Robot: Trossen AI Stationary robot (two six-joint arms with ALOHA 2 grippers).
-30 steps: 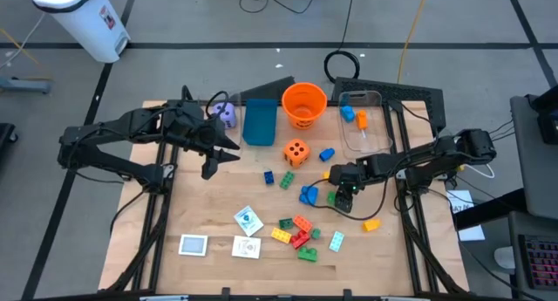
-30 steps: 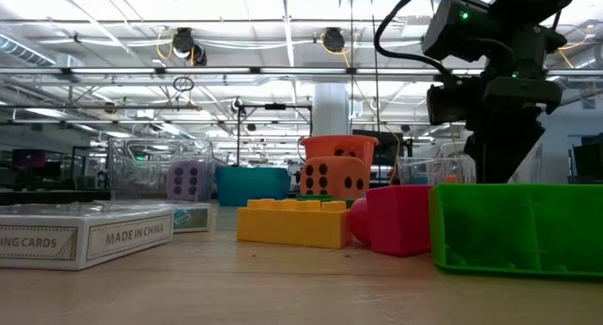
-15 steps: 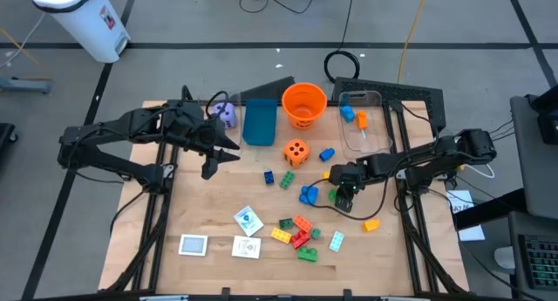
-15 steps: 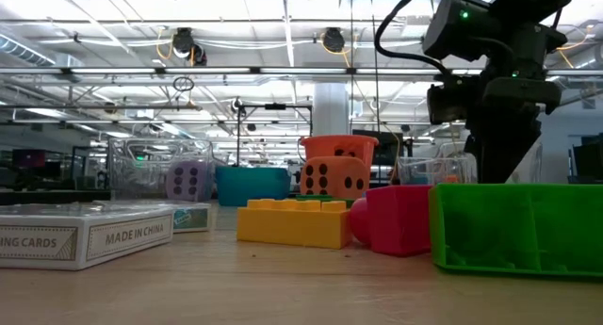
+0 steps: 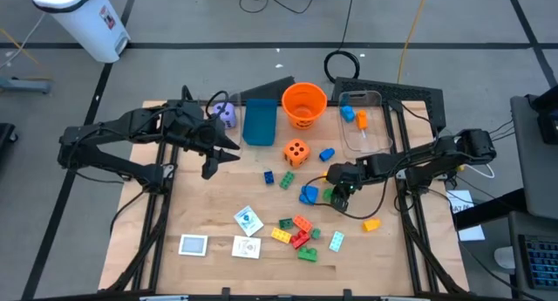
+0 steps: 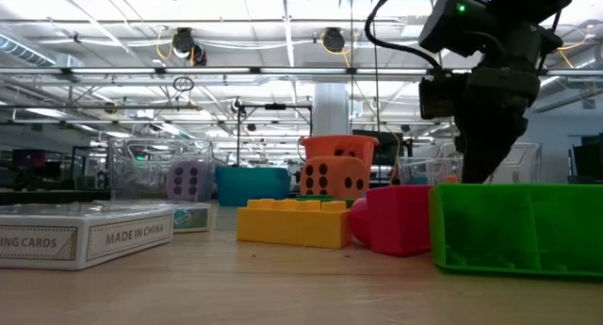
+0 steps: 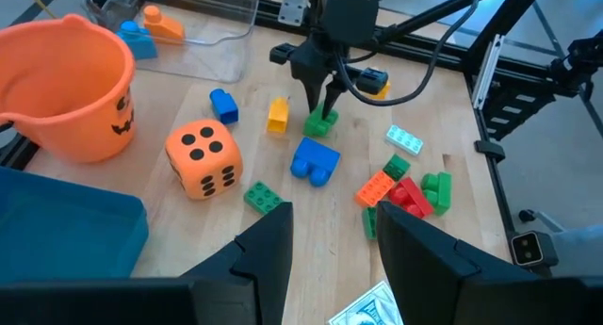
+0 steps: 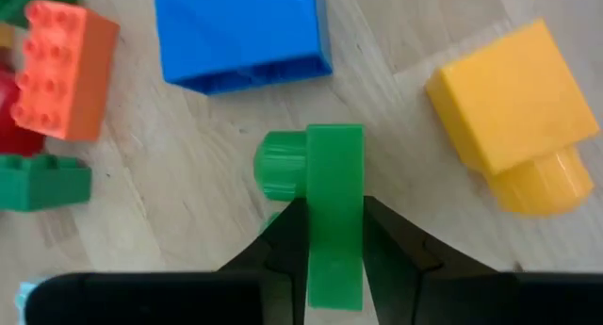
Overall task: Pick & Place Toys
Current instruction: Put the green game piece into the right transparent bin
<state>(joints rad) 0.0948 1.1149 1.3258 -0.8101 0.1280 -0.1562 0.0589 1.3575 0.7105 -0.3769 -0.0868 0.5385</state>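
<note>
Small plastic bricks lie scattered on the wooden table. My right gripper stands at the table's centre right, shut on a small green brick, also seen in the left wrist view. Beside it lie a large blue brick and a yellow brick. An orange die sits near the middle and a purple die at the far left. My left gripper hangs high over the table's left part, open, with nothing between its fingers. My right gripper pinches the green brick by its two flat sides, one finger on each. The fingers slant steeply down from the table's right side. The brick stands on edge with a stud pointing sideways. Whether it is clear of the table, I cannot tell.
An orange bucket, a teal box and a clear bin stand along the far side. White cards and a cluster of bricks lie near the front edge. A yellow brick lies at the right.
My right gripper has tipped slightly over the green brick, its body swinging a little toward the table's left edge. The brick has shifted slightly the same way.
</note>
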